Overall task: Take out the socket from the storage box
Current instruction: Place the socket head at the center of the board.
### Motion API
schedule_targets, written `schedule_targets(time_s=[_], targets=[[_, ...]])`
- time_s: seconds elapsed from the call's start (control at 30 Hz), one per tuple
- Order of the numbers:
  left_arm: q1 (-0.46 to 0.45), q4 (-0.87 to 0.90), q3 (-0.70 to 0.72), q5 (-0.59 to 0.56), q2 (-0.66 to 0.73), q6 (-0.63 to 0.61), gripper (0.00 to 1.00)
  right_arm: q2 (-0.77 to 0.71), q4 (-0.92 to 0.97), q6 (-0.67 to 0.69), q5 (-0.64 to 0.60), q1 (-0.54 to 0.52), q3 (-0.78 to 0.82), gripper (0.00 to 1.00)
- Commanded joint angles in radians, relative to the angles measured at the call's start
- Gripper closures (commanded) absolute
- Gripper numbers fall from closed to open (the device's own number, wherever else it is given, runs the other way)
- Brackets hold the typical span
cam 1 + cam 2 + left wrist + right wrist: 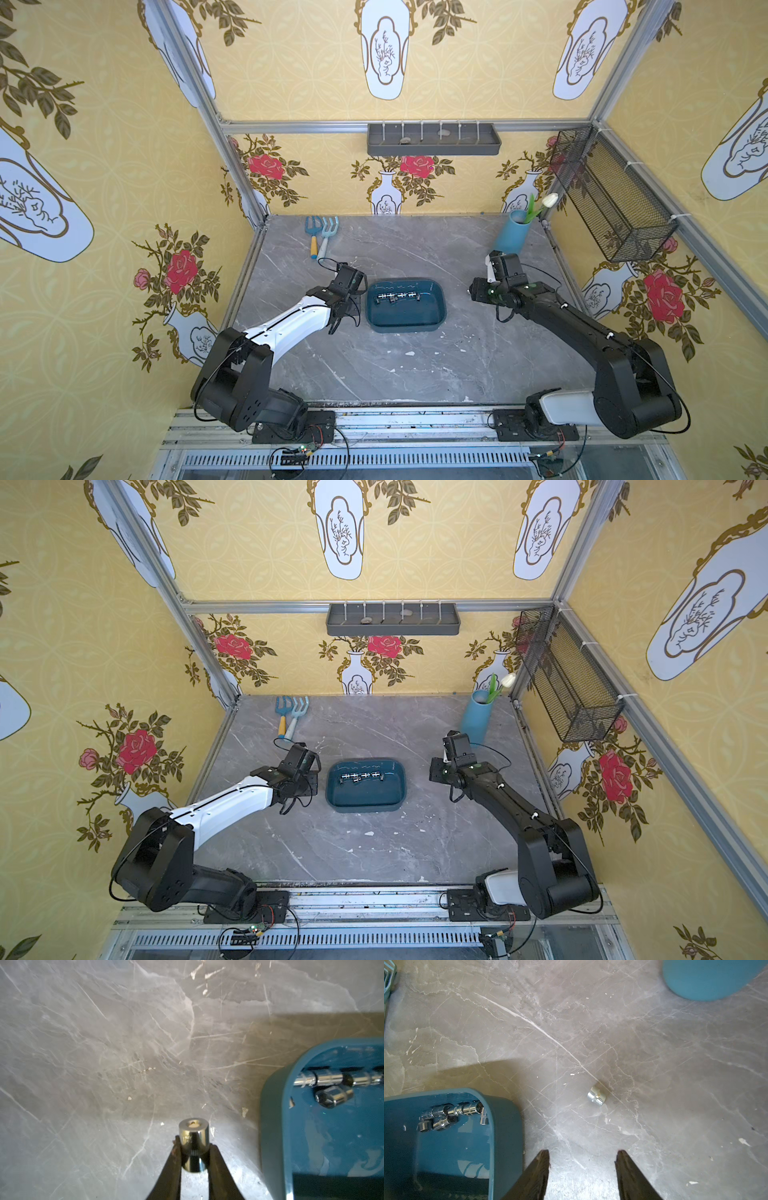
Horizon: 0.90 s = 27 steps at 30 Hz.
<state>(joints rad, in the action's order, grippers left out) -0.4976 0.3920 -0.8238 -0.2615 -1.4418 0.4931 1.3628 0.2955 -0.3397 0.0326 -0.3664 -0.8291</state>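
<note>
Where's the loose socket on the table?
Right wrist view: socket lies on the table, right of the storage box, ahead of the right gripper, toward the blue vase.

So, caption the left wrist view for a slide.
Left claw shut on a chrome socket, outside the teal storage box.

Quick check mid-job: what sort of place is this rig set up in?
Likely a staged robot test cell, not a real room: wallpaper panels on an aluminium frame, a marble-look table, and a vase and garden tools as props.
</note>
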Motion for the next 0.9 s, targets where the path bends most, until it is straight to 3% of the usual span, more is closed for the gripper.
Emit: schedule_targets(time_s=[0.0, 0.3, 0.87], targets=[[0.029, -0.101, 0.032, 0.071, -0.028, -0.037, 0.81, 0.002, -0.011, -0.004, 0.001, 0.000, -0.002, 0.44], [0.038, -0.148, 0.037, 0.112, -0.131, -0.024, 0.80, 0.008, -0.020, -0.012, 0.002, 0.000, 0.006, 0.44], [0.038, -0.158, 0.020, 0.123, -0.192, -0.010, 0.77, 0.010, -0.024, -0.013, 0.006, 0.000, 0.010, 0.44]])
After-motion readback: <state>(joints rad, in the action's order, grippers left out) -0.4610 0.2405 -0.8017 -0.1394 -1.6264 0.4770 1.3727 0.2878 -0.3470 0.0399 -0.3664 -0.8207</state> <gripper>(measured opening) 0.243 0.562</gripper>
